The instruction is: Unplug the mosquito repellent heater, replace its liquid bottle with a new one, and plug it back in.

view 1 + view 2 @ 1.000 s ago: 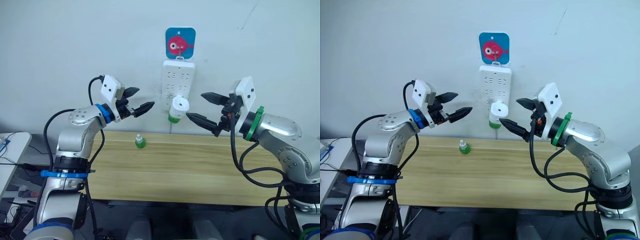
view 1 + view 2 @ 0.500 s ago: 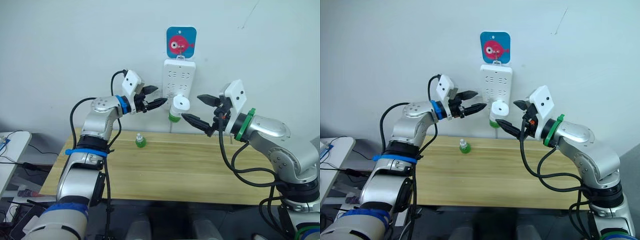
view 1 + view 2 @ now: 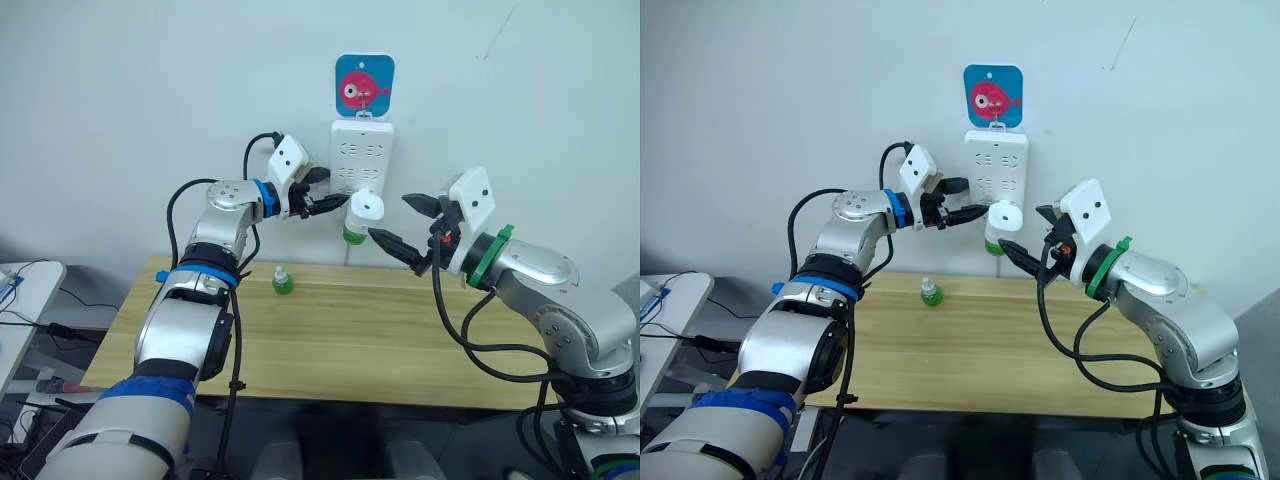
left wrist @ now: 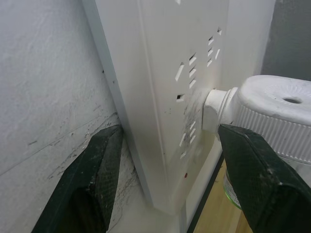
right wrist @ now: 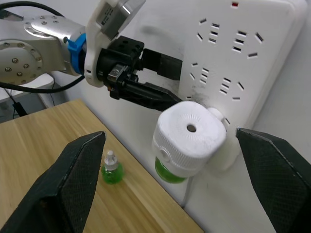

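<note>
The white mosquito repellent heater (image 3: 361, 208) is plugged into the lower part of the wall power strip (image 3: 361, 155), with a green liquid bottle (image 3: 352, 236) screwed in beneath it. A second small green bottle (image 3: 282, 282) stands upright on the wooden table. My left gripper (image 3: 335, 190) is open at the strip; in the left wrist view its fingers (image 4: 97, 179) straddle the strip's left edge (image 4: 160, 97) beside the heater (image 4: 272, 116). My right gripper (image 3: 390, 215) is open just to the right of the heater (image 5: 190, 136), not touching it.
The wooden table (image 3: 400, 340) runs below the wall. A blue plaque with a pink fish (image 3: 363, 85) hangs above the strip, whose cord drops behind the table. A white side table (image 3: 20, 290) with cables stands at the far left.
My left arm has reached right, bringing its open gripper from left of the strip up against it. My right gripper has shifted slightly and stays open near the heater.
</note>
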Available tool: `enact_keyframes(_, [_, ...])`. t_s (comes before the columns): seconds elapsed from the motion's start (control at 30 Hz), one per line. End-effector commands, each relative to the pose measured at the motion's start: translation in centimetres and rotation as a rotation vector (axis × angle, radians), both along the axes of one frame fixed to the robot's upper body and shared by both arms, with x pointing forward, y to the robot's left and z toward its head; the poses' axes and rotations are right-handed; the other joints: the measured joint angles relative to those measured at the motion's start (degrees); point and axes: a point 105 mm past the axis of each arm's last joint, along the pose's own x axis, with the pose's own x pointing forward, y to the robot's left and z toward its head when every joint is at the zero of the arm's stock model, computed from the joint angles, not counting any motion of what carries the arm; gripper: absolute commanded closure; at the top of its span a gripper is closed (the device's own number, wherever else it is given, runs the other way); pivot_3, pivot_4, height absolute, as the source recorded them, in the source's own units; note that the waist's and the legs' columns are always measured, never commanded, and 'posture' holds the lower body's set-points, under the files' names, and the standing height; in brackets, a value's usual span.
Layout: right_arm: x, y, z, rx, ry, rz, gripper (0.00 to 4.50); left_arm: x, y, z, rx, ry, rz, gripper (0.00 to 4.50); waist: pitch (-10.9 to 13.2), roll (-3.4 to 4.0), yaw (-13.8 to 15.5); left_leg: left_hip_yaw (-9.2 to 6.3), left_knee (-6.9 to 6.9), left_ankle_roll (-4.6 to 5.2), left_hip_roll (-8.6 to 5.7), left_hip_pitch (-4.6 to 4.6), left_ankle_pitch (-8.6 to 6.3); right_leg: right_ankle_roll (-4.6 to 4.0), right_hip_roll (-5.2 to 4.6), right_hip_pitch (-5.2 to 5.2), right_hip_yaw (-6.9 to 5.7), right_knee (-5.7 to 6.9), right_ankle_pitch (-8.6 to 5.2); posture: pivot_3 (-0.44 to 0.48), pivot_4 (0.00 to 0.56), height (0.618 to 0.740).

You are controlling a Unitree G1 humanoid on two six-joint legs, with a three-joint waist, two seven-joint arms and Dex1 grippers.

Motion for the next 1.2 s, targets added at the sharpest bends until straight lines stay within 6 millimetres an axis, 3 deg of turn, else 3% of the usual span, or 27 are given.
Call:
enact_keyframes(0.03, [-0.2,-0.7,1.1,0.022,-0.054,-0.041,0.0,-0.4,-1.2,1.9,-0.016,-0.049,-0.07,1.23,0.0,0.0,-0.1,0.01,0.01,0.02,0.0,0.0,0.02,0.01,0.0,0.0,0.01,0.0,0.01,-0.019,0.143,0.74])
enact_keyframes(0.27, [0.2,-1.6,0.0,0.038,-0.018,-0.106,0.0,-1.9,-3.2,2.2,-0.043,-0.02,-0.239,1.23,0.1,0.01,-0.3,0.03,-0.06,0.03,0.0,-0.04,0.01,-0.01,0.0,-0.02,0.03,-0.07,-0.01,-0.023,0.155,0.74])
enact_keyframes(0.57, [0.8,-2.6,-0.6,0.043,-0.004,-0.186,0.0,-1.0,-3.5,2.0,-0.059,-0.006,-0.163,1.23,0.5,0.03,-0.3,0.0,-0.11,0.06,-0.02,-0.06,0.0,-0.06,-0.01,-0.06,0.04,-0.08,-0.07,-0.023,0.165,0.74])
enact_keyframes(0.83, [0.7,-3.1,-0.2,0.061,-0.02,-0.236,0.0,1.0,-0.8,1.4,-0.039,0.019,0.053,1.23,0.6,0.06,-0.9,0.0,-0.07,0.06,-0.02,0.02,0.0,-0.03,0.0,-0.01,0.07,0.04,-0.05,-0.044,0.177,0.74])
enact_keyframes(1.0, [0.4,-2.7,0.4,0.079,-0.033,-0.224,0.0,1.0,-0.2,1.3,-0.055,0.021,0.062,1.23,1.0,0.18,-2.1,0.05,-0.01,0.53,-0.06,0.12,0.33,0.4,0.0,0.11,0.19,-0.01,0.12,-0.051,0.181,0.74])
enact_keyframes(1.2, [-0.2,-1.5,1.3,0.108,-0.043,-0.17,0.0,0.2,0.9,1.5,-0.094,0.037,0.015,1.23,1.3,0.42,-3.1,0.03,-0.11,0.65,-0.01,0.14,0.4,0.28,0.09,0.1,0.2,-0.01,0.21,-0.046,0.19,0.74])
